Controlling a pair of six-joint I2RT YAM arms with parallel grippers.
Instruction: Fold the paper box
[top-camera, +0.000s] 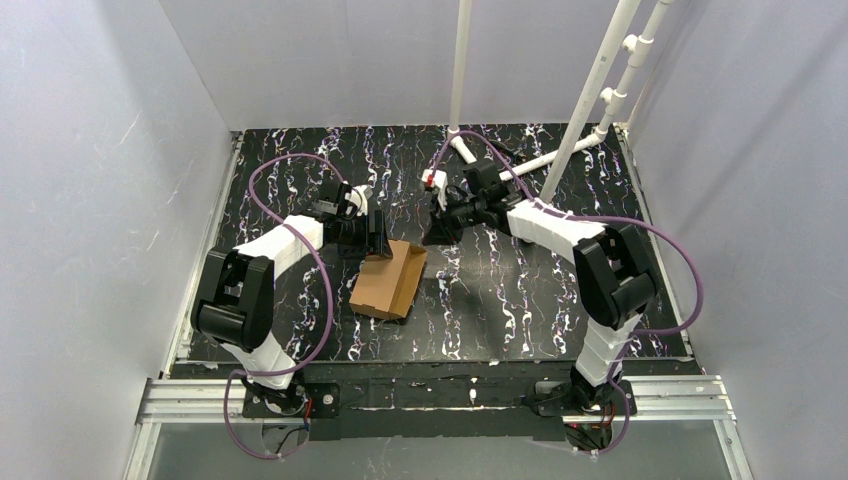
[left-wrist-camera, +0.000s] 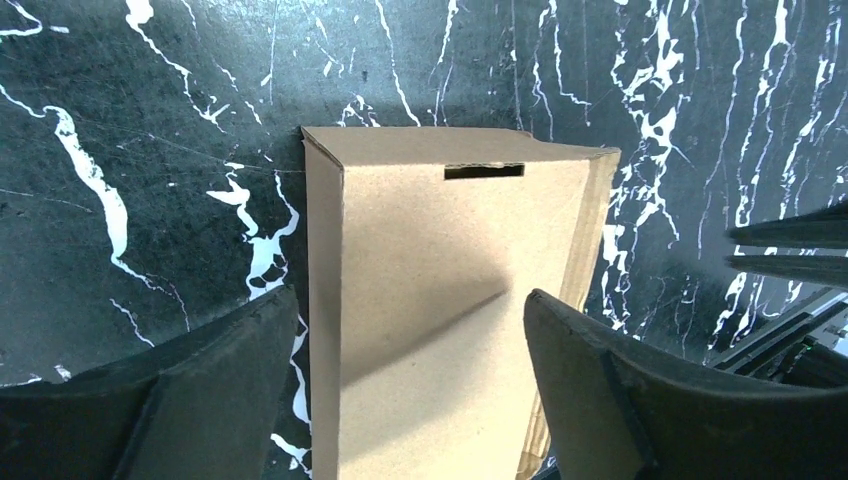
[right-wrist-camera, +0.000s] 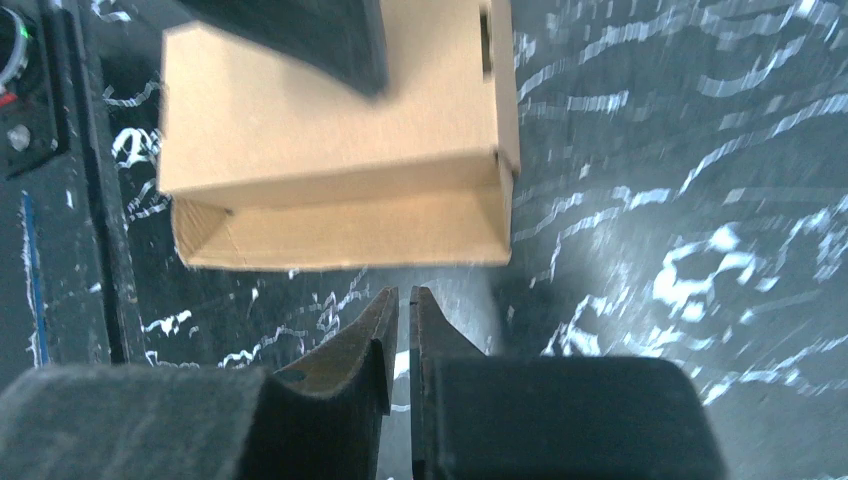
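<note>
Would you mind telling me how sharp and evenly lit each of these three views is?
Top view: sharp and evenly lit. Left wrist view: crisp, with a soft diagonal shadow across the top of the box. Right wrist view: motion blur smears the white veins of the table at right, and the box edges look slightly soft.
</note>
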